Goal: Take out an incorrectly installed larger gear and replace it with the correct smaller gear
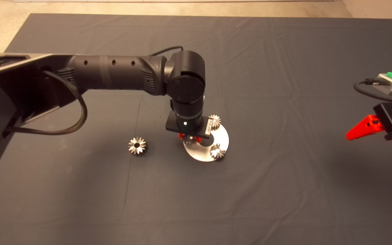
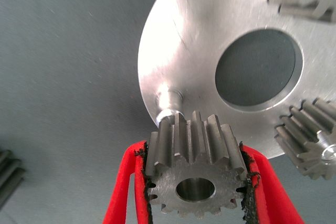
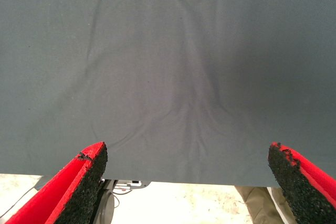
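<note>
Left gripper (image 2: 195, 182) clamps the smaller gear (image 2: 195, 163) between its two red fingers, holding it just above the round metal plate (image 2: 184, 40) on the dark mat (image 1: 284, 187). In the left wrist view we see a bare silver peg (image 2: 168, 100) standing on the plate right beside the gear. Two more short-toothed gears (image 2: 307, 137) already sit on the plate. The larger gear (image 1: 137, 146) lies on the mat, well apart to one side. To seat the gear well, we judge we should line its centre bore up over the peg, keep it level, and lower gently so it slides down onto the peg. Our right gripper (image 1: 364, 127) waits at the mat's edge, fingers spread and empty.
</note>
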Robot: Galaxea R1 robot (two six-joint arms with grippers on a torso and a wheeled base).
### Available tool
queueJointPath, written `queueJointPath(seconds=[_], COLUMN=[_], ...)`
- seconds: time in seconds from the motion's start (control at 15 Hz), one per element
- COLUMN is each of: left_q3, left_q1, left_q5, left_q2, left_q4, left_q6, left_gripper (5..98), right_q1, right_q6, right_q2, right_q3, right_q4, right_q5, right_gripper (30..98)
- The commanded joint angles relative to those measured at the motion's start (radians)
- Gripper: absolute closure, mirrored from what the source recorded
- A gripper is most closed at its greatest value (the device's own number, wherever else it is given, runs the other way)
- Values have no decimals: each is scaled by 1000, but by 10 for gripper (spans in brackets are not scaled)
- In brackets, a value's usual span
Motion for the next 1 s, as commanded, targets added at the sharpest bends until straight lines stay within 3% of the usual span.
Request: queueJointPath(seconds=[0.0, 0.6, 0.93], left_q3=[14, -52, -70], left_q1=[11, 6, 5], left_q5=[132, 132, 132], left_q2=[1, 7, 12], left_q4=[9, 22, 22], left_q6=[-11, 40, 43], left_gripper=[773, 772, 768], right_q1=[20, 24, 24], right_q6=[-5, -5, -5], right_q2=[-3, -1, -1], right_q3=[0, 3, 5], right_q4=[30, 32, 32], right_q5=[-1, -1, -1], right_gripper=[472, 472, 472])
